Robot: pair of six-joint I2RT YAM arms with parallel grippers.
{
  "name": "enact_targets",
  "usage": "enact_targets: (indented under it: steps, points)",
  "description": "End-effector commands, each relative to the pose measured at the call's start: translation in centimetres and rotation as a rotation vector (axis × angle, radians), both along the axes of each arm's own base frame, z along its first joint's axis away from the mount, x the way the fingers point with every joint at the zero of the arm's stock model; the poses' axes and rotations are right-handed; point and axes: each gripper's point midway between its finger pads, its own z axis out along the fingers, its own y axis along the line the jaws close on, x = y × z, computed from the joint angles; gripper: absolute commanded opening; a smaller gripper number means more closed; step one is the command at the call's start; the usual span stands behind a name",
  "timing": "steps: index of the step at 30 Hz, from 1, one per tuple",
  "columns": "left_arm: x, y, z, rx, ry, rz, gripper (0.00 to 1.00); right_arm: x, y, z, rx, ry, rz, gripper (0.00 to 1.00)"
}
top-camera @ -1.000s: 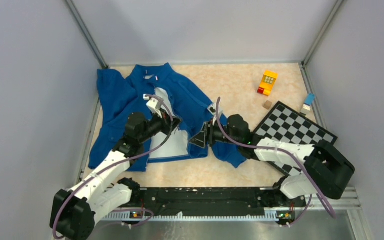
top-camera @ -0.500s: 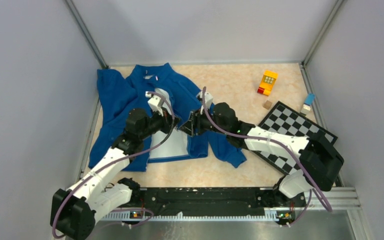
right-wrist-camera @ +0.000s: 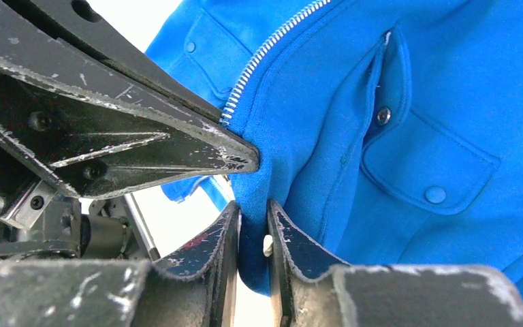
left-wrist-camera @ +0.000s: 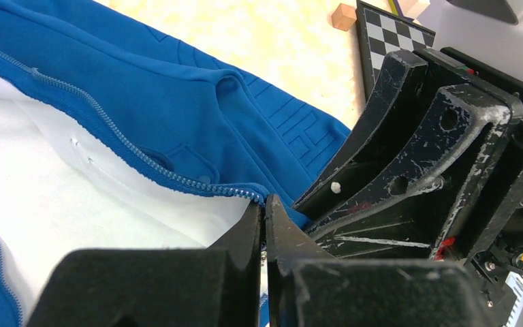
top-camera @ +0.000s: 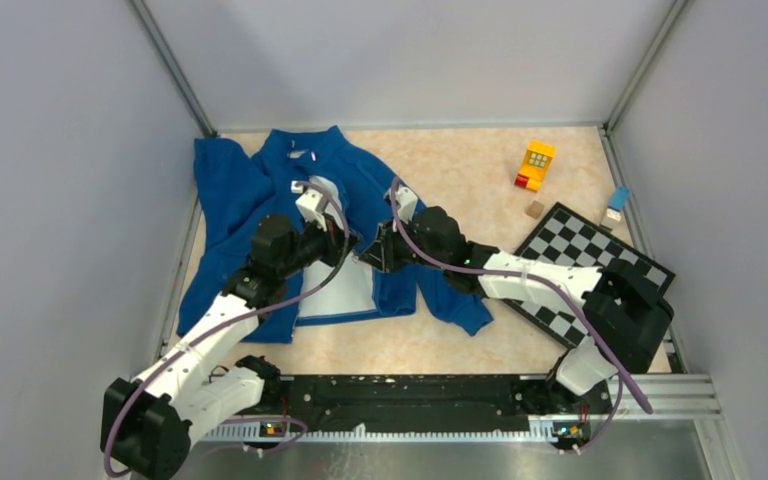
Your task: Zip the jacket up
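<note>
On the table (top-camera: 480, 170), left rear: the jacket (top-camera: 240, 200) lies open, pale lining up. Both arms stretch low and inward, wrists meeting at its lower front. Left gripper (left-wrist-camera: 264, 208): fingers pressed together at the zipper (left-wrist-camera: 109, 139) end. Right gripper (right-wrist-camera: 252, 218): narrowly parted, pinching a blue fabric fold. Embossed lines on the jacket sleeve, any lettering unreadable.

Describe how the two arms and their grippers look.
Both the left arm and right arm have white links, black joints and a lilac cable running along them. The left gripper and right gripper have black, wedge-shaped fingers, scratched pale, with small round holes.
</note>
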Motion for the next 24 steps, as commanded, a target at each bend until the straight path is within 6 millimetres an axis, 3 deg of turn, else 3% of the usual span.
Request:
enact_targets:
  steps: [1,5,14,17,20,24]
  points:
    - [0.3,-0.4,3.0,-0.009,-0.076,-0.02,0.0,0.7,0.8,2.3,0.072,-0.048,0.033,0.25]
    - [0.2,-0.4,2.7,0.001,-0.061,-0.031,0.0,0.6,0.6,2.6,0.076,-0.054,0.045,0.36]
    - [0.2,-0.9,1.7,0.011,-0.01,-0.054,0.0,0.2,1.2,2.8,0.096,-0.062,0.09,0.36]
    - [0.2,-0.9,1.5,0.026,0.015,-0.057,0.0,0.6,1.1,2.2,0.089,-0.075,0.101,0.15]
    - [0.2,-0.8,1.6,0.019,0.056,-0.042,0.0,0.0,1.0,2.1,0.135,-0.102,0.183,0.01]
    - [-0.2,-1.2,1.4,0.008,0.142,-0.08,0.0,-0.7,0.6,2.3,0.204,-0.131,0.294,0.0]
